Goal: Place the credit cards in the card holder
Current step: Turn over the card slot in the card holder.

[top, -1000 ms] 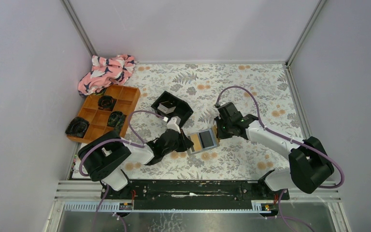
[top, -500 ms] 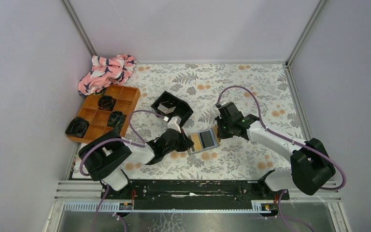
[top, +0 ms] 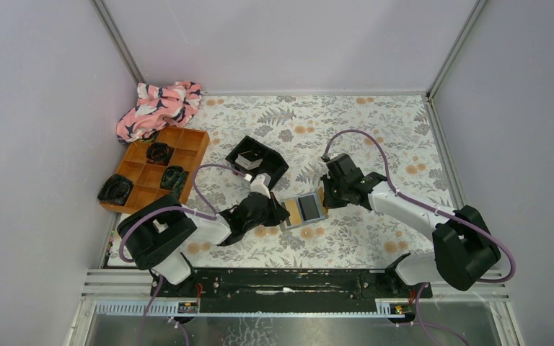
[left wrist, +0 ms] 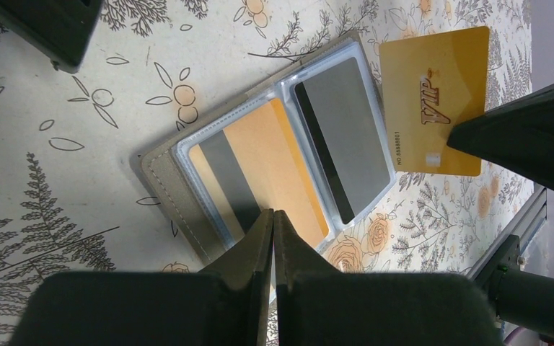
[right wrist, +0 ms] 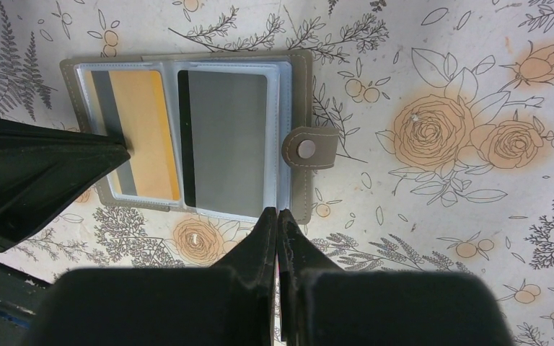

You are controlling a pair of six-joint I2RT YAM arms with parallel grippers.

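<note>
The grey-taupe card holder (top: 304, 210) lies open on the floral cloth. In the left wrist view its left pocket holds a gold card (left wrist: 274, 155) and its right pocket a silver-grey card (left wrist: 346, 126). My left gripper (left wrist: 273, 214) is shut and empty, its tips resting on the holder's left page (right wrist: 144, 137). My right gripper (top: 324, 196) is shut on a gold VIP card (left wrist: 436, 94) and holds it just beside the holder's right edge. In the right wrist view that gripper (right wrist: 278, 211) sits at the holder's near edge, by the snap tab (right wrist: 306, 149); the held card is hidden there.
A black square tray (top: 256, 160) with a pale card inside stands just behind the left gripper. An orange compartment tray (top: 155, 169) holding dark items is at the left, and a pink patterned cloth (top: 159, 107) lies in the far left corner.
My right gripper has stayed in place beside the holder with the gold card. The left arm and the holder have not moved.
</note>
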